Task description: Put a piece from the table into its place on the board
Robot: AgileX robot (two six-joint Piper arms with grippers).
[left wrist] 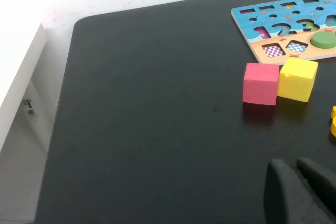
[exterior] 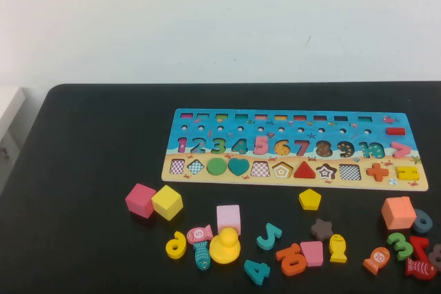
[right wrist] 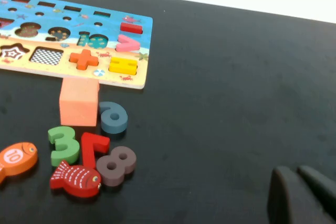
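Observation:
The blue number-and-shape board (exterior: 365,132) lies at the back middle of the black table, with several slots filled. Loose pieces lie in front of it: a pink cube (exterior: 140,200), a yellow cube (exterior: 167,202), a yellow pentagon (exterior: 310,199), a brown star (exterior: 321,228), an orange cube (exterior: 398,212), numbers and fish. My left gripper (left wrist: 293,163) is shut and empty, well above bare table, well short of the pink cube (left wrist: 260,83). My right gripper (right wrist: 296,169) is shut and empty, off to the side of the brown 8 (right wrist: 116,166). Neither gripper shows in the high view.
A white block (left wrist: 21,77) stands off the table's left edge. A white wall runs behind the table. A teal 2 (exterior: 269,236), a teal 4 (exterior: 256,270) and a green 3 (right wrist: 65,145) lie among the front pieces.

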